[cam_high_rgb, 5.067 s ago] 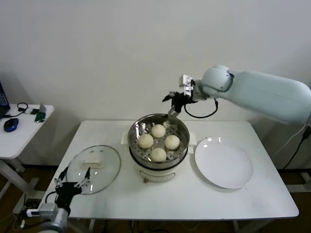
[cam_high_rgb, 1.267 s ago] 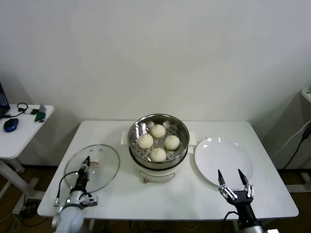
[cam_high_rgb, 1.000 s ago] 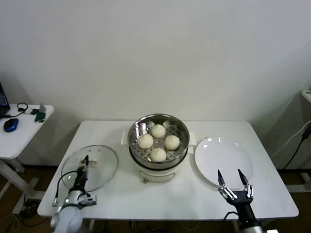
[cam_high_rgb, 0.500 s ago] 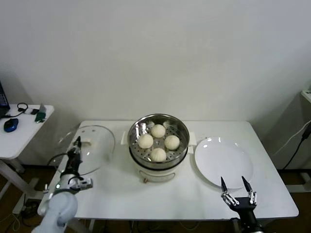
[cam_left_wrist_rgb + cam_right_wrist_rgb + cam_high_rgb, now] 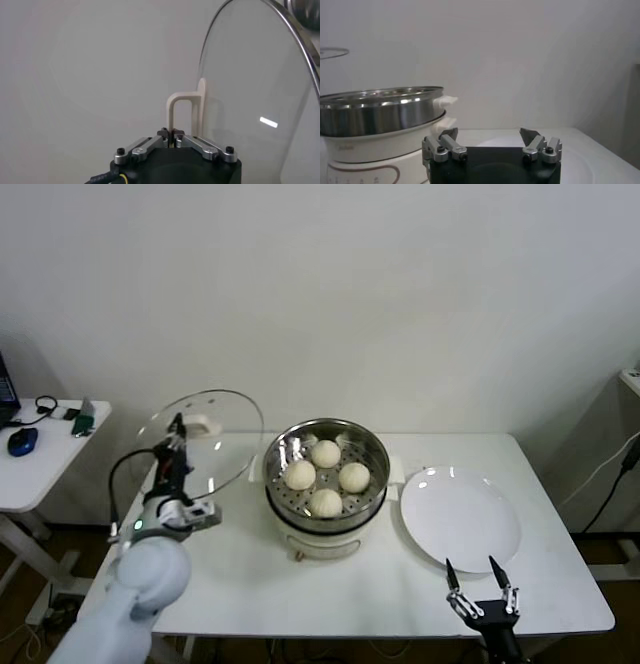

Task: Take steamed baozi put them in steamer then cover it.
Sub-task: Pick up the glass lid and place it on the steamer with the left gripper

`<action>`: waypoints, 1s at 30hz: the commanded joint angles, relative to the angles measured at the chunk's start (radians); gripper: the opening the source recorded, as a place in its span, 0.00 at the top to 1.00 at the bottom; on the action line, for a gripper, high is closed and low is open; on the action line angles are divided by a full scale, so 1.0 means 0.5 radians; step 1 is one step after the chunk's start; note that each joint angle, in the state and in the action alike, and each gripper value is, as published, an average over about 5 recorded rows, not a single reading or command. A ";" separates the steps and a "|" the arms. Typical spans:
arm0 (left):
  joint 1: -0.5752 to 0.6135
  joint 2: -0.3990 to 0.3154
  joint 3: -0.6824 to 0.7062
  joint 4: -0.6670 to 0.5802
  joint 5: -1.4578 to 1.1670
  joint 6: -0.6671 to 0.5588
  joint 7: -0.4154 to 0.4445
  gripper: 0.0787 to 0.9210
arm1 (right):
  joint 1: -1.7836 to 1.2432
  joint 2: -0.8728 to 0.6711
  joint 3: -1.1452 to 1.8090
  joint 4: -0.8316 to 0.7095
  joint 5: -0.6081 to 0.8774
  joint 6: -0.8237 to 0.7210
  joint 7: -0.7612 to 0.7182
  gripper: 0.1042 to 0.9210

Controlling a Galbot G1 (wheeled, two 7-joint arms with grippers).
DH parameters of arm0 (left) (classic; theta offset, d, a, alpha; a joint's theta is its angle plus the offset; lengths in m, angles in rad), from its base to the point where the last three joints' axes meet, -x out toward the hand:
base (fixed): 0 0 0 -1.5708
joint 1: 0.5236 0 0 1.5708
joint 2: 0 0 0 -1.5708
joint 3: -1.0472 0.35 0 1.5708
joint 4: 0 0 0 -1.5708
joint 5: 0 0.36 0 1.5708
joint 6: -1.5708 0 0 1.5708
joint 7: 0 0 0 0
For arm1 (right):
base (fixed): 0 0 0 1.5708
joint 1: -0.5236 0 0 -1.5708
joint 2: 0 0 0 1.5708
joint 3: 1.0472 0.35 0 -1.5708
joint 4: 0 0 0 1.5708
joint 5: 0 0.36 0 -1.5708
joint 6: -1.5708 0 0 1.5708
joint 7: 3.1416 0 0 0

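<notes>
Raised since half a second ago: the cover (image 5: 200,439), now held higher and nearer the steamer (image 5: 326,484), tilted, clear of the surface (image 5: 250,564), its rim close to the steamer's left edge.

Left tool (image 5: 177,446): fingers pressed together on the cover's white handle (image 5: 186,112), pinching one upright leg of it; the tips themselves are partly hidden behind the tool body in the left wrist view.

Right tool (image 5: 479,586): fingers spread, holding nothing, at the near edge of the surface just near of the white plate (image 5: 460,519); its arm is cut off by the lower edge of the head view.

Steamed baozi (image 5: 325,477): four, all inside the steamer at centre, uncovered.

Cover glass: transparent, so its far rim is hard to trace against the wall.
</notes>
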State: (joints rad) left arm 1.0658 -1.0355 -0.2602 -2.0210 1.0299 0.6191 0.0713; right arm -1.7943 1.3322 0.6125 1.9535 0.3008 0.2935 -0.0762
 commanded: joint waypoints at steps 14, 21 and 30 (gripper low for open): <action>-0.429 -0.901 0.928 0.374 0.957 0.333 0.502 0.93 | 0.066 -0.047 0.002 -0.068 0.050 0.128 -0.043 0.12; -0.386 -1.076 0.916 0.535 1.067 0.333 0.447 0.93 | 0.077 -0.061 0.003 -0.086 0.066 0.154 -0.047 0.12; -0.342 -1.073 0.836 0.657 1.076 0.326 0.355 0.93 | 0.064 -0.086 0.021 -0.117 0.102 0.192 -0.045 0.12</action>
State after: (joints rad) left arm 0.8778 -1.4809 0.1493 -1.7890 1.4869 0.7366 0.2706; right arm -1.7617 1.2940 0.6199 1.9050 0.3402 0.3763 -0.0985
